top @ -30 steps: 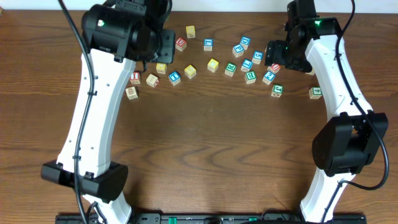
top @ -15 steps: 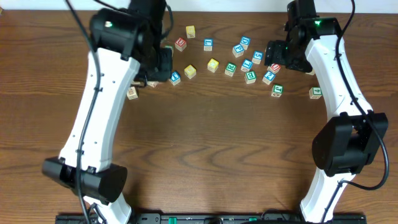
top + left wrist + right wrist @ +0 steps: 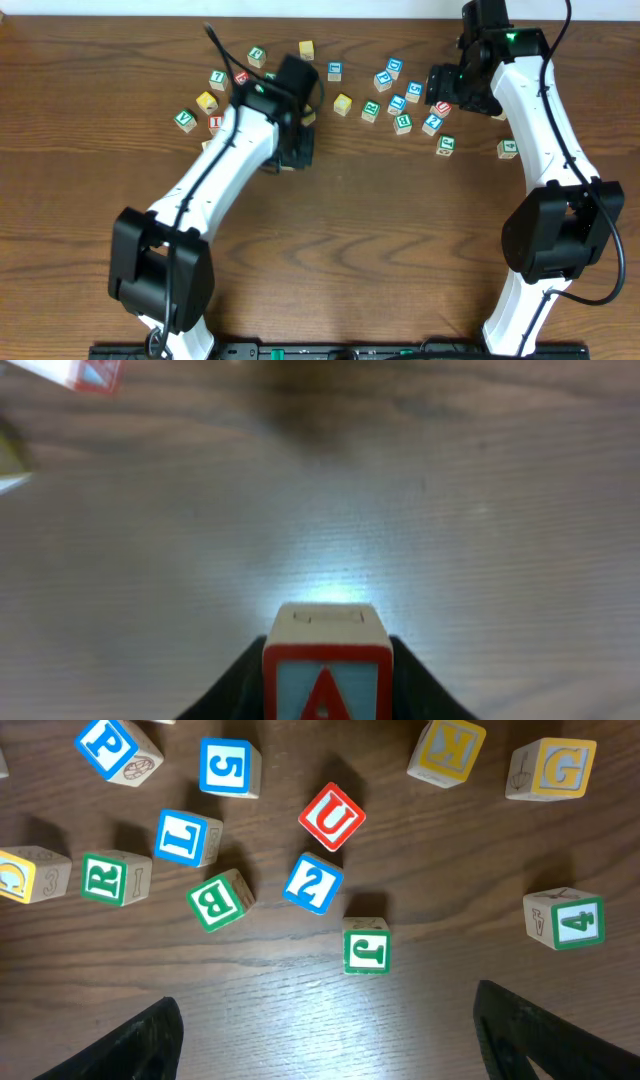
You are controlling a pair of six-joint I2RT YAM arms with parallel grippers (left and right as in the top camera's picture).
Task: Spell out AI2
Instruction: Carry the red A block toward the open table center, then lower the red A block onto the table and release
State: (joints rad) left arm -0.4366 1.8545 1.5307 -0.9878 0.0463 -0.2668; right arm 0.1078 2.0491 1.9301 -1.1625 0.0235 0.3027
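Block A (image 3: 327,660), red-framed with a red letter on a pale blue face, sits at the bottom centre of the left wrist view. It is clamped between the two dark sides of the left gripper (image 3: 327,695), with bare wooden surface (image 3: 450,510) stretching ahead of it. The block is held clear of the wood. In the overhead view this gripper hangs left of centre in the upper part of the frame, just below the scattered blocks, and it hides the block it holds.

The right gripper (image 3: 325,1040) hovers over the cluster at the upper right of the overhead frame. Its fingers (image 3: 140,1040) are spread wide apart, showing only at the two lower corners of the right wrist view.

Near the middle of that view lies the blue 2 block (image 3: 313,883), turned at an angle. It is just below the red U block (image 3: 331,816) and just up and left of the green J block (image 3: 366,945). A green B block (image 3: 221,900) lies close on its left, and a green 4 block (image 3: 565,918) stands well apart at the right edge.
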